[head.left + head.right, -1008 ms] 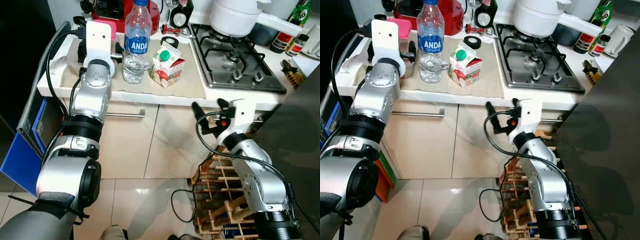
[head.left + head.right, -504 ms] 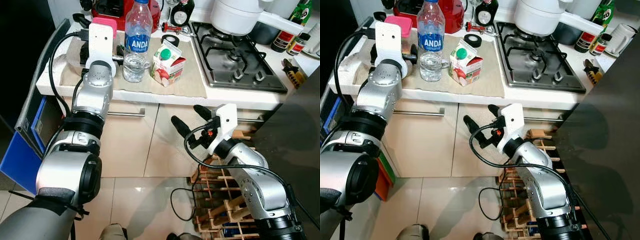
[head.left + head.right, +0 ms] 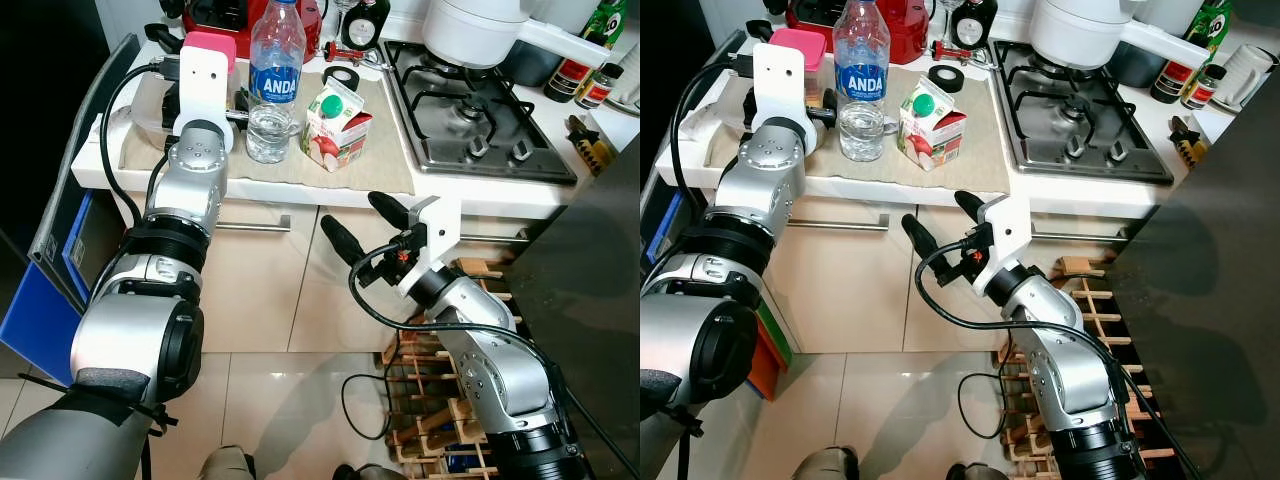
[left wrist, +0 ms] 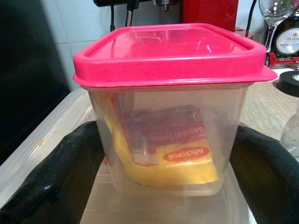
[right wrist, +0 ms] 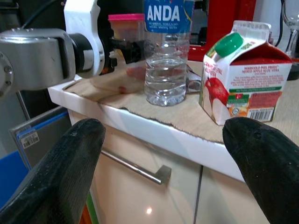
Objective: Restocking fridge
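Observation:
A clear container with a pink lid (image 4: 168,107) stands in a shallow tray at the counter's left end. My left gripper (image 4: 166,158) is open, with one black finger close along each side wall. On the beige cloth beside it stand a water bottle (image 3: 275,80) and a red apple-juice carton (image 3: 335,125). My right gripper (image 3: 355,215) is open and holds nothing. It hangs in front of the cabinet, just above the height of the counter edge, and points level at the bottle (image 5: 166,60) and carton (image 5: 243,84).
A gas hob (image 3: 470,110) with a white pot (image 3: 480,30) lies to the right of the cloth. A black tape roll (image 3: 340,80) lies behind the carton. A wooden rack (image 3: 440,400) stands on the floor under my right arm. A dark panel (image 3: 600,280) rises at right.
My right gripper has swung left from in front of the hob to in front of the cloth's edge, and now faces the bottle and carton. The left arm has hardly moved.

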Available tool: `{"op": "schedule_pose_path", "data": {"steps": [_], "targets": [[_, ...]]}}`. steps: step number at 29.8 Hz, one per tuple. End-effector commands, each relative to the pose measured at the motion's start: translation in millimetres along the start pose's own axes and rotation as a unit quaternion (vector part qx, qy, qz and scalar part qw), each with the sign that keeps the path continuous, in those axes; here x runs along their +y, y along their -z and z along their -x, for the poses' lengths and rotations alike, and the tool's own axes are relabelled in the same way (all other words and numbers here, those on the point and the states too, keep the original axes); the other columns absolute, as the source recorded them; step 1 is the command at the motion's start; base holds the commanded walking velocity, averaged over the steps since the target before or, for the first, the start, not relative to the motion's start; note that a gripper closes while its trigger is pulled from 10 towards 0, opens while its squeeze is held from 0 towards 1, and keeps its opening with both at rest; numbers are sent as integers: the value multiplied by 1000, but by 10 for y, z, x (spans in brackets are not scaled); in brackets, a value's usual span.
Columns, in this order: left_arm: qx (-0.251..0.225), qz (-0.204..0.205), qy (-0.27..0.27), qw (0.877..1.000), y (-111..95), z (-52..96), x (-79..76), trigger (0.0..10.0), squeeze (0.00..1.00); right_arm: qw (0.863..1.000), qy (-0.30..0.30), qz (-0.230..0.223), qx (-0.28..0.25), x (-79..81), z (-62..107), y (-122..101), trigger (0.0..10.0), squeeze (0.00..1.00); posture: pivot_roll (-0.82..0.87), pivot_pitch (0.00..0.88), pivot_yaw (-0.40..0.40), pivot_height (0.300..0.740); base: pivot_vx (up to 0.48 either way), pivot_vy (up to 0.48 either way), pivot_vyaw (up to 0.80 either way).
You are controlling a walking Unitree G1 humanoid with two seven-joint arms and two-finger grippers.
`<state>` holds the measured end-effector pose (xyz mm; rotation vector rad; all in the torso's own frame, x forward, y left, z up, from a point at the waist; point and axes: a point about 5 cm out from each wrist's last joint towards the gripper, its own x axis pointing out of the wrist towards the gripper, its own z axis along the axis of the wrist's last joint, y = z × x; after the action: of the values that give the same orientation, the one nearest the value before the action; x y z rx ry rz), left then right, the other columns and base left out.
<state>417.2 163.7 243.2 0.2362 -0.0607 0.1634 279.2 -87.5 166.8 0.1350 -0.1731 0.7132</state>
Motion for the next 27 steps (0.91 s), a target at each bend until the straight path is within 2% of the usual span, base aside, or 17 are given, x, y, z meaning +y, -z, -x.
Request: {"op": "schedule_pose_path", "data": {"steps": [1, 3, 18, 27], "targets": [[-2, 0, 3, 1000, -68, -17, -35, 0, 0, 1000, -3, 4, -5, 1, -14, -10, 10000, 0, 45, 81, -113, 740, 0, 0, 0], [0, 11, 5, 1000, -63, -17, -39, 0, 0, 1000, -4, 5, -5, 0, -16, -8, 10000, 0, 45, 82, -113, 740, 0, 0, 0], [-29, 14, 19, 999, -117, -11, -45, 0, 0, 1000, 1, 7, -13, 7, -17, -4, 10000, 0, 49, 78, -107, 740, 0, 0, 0], [-40, 20, 22, 999, -131, 1, -24, 0, 0, 999, 10, -4, -35, -3, -70, -75, 10000, 0, 58, 67, -98, 740, 0, 0, 0]]}}
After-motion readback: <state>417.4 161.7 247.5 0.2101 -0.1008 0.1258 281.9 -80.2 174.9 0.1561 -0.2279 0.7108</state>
